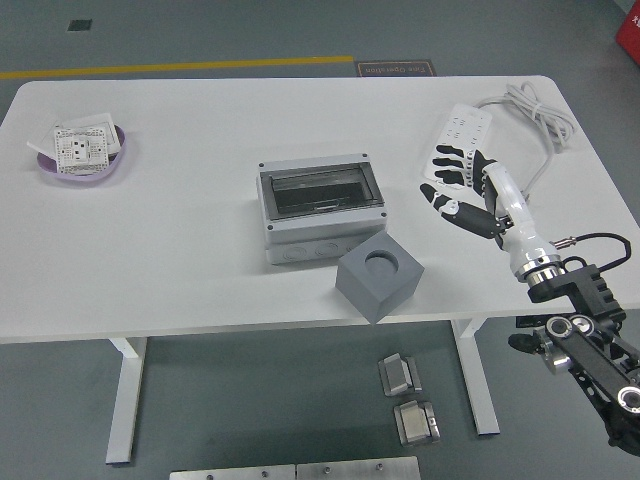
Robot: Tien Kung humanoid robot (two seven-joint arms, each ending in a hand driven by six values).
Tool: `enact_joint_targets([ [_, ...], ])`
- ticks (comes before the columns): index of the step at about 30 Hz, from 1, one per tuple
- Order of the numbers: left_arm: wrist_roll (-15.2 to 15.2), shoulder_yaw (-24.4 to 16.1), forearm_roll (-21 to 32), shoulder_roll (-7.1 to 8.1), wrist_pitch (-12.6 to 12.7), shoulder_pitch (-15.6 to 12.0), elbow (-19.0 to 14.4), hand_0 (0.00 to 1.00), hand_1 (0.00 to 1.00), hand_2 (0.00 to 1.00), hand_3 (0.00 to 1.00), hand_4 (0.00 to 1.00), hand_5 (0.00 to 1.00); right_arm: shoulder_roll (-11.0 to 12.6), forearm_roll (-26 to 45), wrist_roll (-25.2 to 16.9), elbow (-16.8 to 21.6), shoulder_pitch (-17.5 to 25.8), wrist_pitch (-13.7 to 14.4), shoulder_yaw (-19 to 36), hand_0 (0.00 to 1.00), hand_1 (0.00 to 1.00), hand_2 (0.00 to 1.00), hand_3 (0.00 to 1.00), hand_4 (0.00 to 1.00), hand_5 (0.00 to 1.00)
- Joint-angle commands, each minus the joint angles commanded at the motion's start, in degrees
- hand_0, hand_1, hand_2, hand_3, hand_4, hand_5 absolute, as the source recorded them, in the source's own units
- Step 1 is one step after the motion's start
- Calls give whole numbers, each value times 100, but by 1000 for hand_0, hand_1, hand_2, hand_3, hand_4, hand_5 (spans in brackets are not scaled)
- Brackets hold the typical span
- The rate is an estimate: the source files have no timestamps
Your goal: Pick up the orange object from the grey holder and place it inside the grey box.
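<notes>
The grey holder [378,279] is a cube with a round socket on top, near the table's front edge; the socket looks empty. The grey box [320,211] stands just behind it, with a clear lid over its top. No orange object is in view. My right hand [448,182] is open with fingers spread, holding nothing, to the right of the box and over the near end of a white power strip. My left arm is out of view.
A white power strip [460,138] with a coiled cable [540,120] lies at the back right. A purple bowl [82,157] with white parts sits at the far left. The table's front edge [250,332] runs just below the holder.
</notes>
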State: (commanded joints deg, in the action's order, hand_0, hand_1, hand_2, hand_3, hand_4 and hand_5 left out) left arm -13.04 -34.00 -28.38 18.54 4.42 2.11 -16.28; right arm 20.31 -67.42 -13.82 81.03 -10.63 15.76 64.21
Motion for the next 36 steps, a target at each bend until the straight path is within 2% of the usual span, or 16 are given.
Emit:
enact_joint_targets([
  [1, 1, -26, -5, -7, -1, -2, 0, 704, 686, 511, 755, 760, 323, 7, 154, -25, 7, 7, -3, 40, 715, 678, 706, 760, 818, 332],
  [6, 6, -153, -30, -37, -4, 13, -2, 704, 686, 511, 755, 760, 323, -6, 732, -73, 6, 19, -6, 172, 715, 678, 706, 760, 818, 332],
  [7, 6, -168, -32, -40, -4, 18, -1, 704, 686, 510, 754, 760, 323, -14, 777, -72, 3, 19, -11, 180, 714, 676, 699, 750, 815, 374],
  [9, 7, -192, -38, -44, -5, 29, 2, 704, 686, 510, 754, 760, 323, -33, 845, -67, -5, 21, -26, 187, 714, 676, 699, 750, 815, 374],
  [12, 8, -213, -41, -42, -5, 38, 8, 704, 686, 510, 754, 760, 323, -49, 878, -59, -9, 24, -42, 192, 714, 676, 699, 750, 815, 374],
  [13, 8, -218, -40, -41, -5, 40, 10, 704, 687, 511, 755, 759, 323, -50, 881, -57, -7, 25, -47, 198, 708, 670, 693, 725, 804, 419],
  [36, 11, -240, -37, -54, -9, 67, 6, 704, 686, 518, 754, 759, 323, -15, 851, -55, 8, 43, -27, 395, 696, 650, 670, 693, 799, 434],
])
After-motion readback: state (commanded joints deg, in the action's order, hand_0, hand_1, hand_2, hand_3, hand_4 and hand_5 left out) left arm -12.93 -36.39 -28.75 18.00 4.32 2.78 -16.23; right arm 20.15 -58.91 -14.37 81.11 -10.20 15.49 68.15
